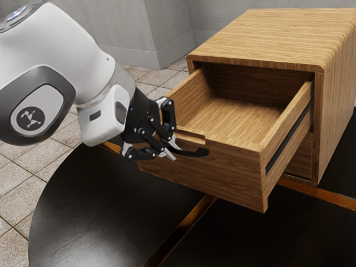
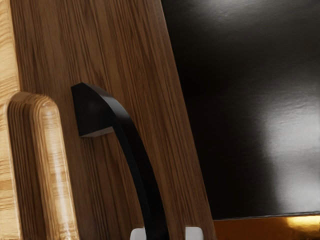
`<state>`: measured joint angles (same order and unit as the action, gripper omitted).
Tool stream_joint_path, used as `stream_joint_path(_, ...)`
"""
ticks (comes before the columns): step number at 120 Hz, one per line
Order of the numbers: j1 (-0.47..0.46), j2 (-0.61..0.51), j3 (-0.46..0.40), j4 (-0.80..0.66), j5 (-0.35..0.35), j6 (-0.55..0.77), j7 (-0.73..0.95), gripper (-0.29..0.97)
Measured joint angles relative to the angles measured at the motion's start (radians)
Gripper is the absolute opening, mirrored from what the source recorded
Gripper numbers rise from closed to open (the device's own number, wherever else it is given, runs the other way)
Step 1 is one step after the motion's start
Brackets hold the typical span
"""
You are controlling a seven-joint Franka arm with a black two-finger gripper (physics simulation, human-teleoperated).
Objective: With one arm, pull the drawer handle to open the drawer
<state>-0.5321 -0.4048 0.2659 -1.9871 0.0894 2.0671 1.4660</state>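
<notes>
A wooden cabinet [image 1: 278, 33] stands on the black table, and its upper drawer [image 1: 214, 172] is pulled well out, showing a bare wooden inside. A curved black handle [image 1: 193, 152] sits on the drawer front. My black gripper [image 1: 170, 149] is at the end of that handle toward the exterior view's left, its fingers closed around the bar. In the wrist view the handle [image 2: 125, 150] runs down the wood front [image 2: 100, 60] and passes between my two pale fingertips [image 2: 138, 233].
The round black tabletop [image 1: 100, 222] spreads below and in front of the drawer, crossed by an orange seam [image 1: 183, 228]. Tiled floor [image 1: 33, 167] and a grey wall [image 1: 133, 28] lie behind the arm. A lower drawer front [image 1: 303, 158] sits under the open one.
</notes>
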Motion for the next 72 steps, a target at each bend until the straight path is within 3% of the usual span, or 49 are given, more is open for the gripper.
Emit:
stream_joint_path(52, 0.002, 0.000, -0.056, 0.066, -0.006, -0.054, -0.028, 0.15)
stream_joint_path(64, 0.003, 0.008, -0.078, 0.232, -0.006, -0.174, -0.032, 0.16)
stream_joint_path(69, 0.012, 0.082, -0.085, 0.404, -0.006, -0.265, -0.034, 0.18)
stream_joint_path(72, 0.046, 0.185, -0.087, 0.581, -0.006, -0.342, -0.037, 0.23)
